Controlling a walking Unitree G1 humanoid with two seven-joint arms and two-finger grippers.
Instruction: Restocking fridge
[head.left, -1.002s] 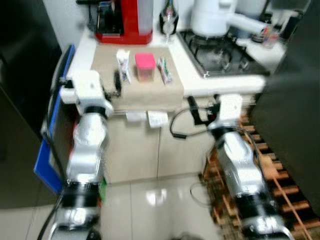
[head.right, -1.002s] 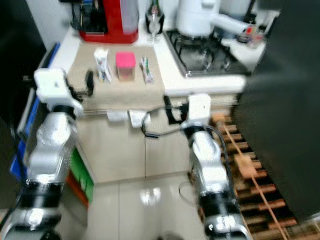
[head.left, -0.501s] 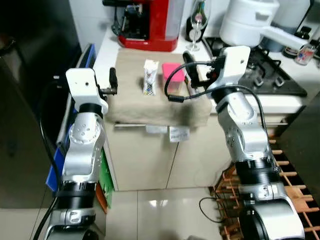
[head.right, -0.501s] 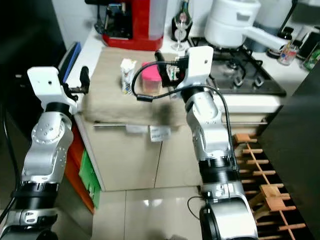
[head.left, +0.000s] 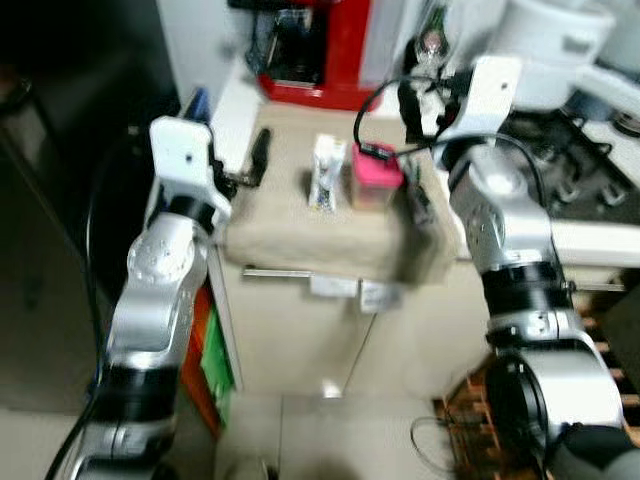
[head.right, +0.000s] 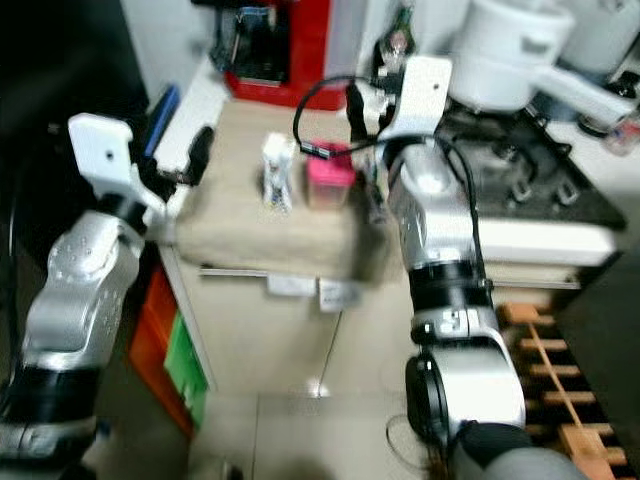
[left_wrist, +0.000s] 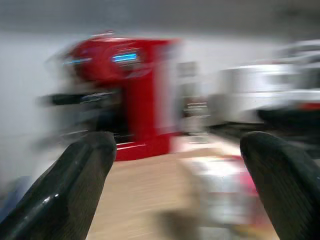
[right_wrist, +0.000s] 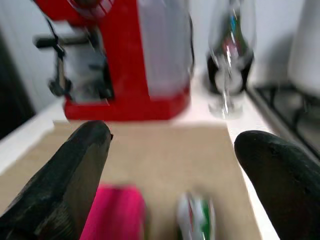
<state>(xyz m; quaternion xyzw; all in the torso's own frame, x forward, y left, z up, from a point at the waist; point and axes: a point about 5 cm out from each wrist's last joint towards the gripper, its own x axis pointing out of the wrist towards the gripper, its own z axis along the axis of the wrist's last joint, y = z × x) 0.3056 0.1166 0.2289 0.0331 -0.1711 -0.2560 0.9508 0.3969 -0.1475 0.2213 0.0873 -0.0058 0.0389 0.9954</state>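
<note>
On the counter's beige cloth (head.left: 290, 215) stand a small white carton (head.left: 325, 172), a pink box (head.left: 375, 180) and a green-and-white packet (head.left: 418, 197) in a row. My left gripper (head.left: 258, 160) is raised at the cloth's left edge, left of the carton, with its fingers (left_wrist: 80, 170) wide apart and nothing between them. My right gripper (head.left: 410, 103) hovers above and behind the pink box, open and empty. In the right wrist view the pink box (right_wrist: 116, 212) and the packet (right_wrist: 195, 216) lie below its spread fingers (right_wrist: 75, 165).
A red coffee machine (head.left: 320, 50) and a wine glass (right_wrist: 227, 55) stand at the back of the counter. A white pot (head.left: 555, 45) sits on the gas hob to the right. A dark fridge (head.left: 60, 200) rises on the left, cabinet doors (head.left: 330, 330) below.
The whole picture has shifted and blurred, so the camera has moved. The right gripper now sits higher and further back over the pink box. The left gripper stays at the cloth's left edge.
</note>
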